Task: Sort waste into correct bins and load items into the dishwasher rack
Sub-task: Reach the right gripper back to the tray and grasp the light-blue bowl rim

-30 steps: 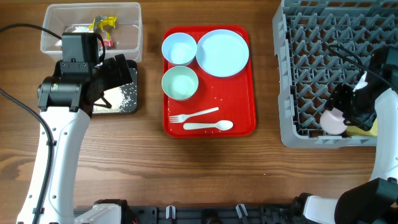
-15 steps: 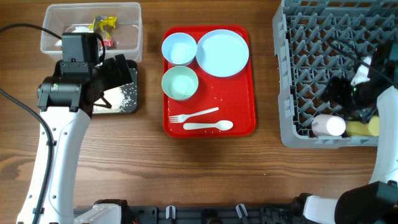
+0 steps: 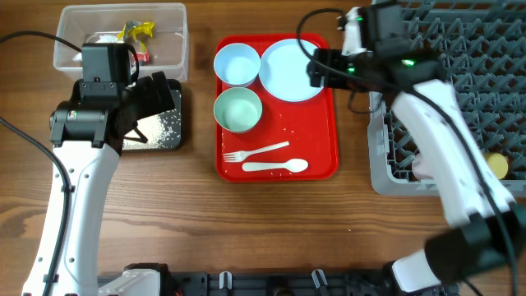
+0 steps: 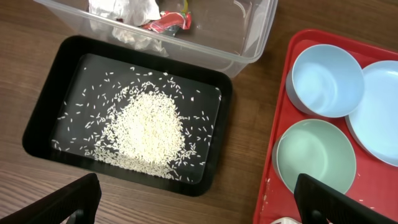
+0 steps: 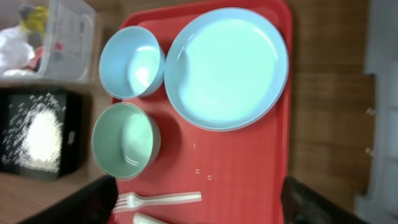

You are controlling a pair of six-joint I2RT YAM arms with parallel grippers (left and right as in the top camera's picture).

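My right gripper is open and empty above the right rim of the pale-blue plate on the red tray. In the right wrist view its fingers straddle the tray below the plate. A pale-blue bowl, a pale-green bowl, a white fork and a spoon lie on the tray. My left gripper is open and empty over the black bin, which holds rice. The clear bin holds tissue and wrappers.
The grey-blue dishwasher rack stands at the right. A yellow cup lies in its front right corner. My right arm crosses the rack's front left part and hides the pinkish cup. Bare wood runs along the table's front.
My right gripper let go of the pinkish cup in the rack, then swung left to the plate on the tray. My left arm has not moved.
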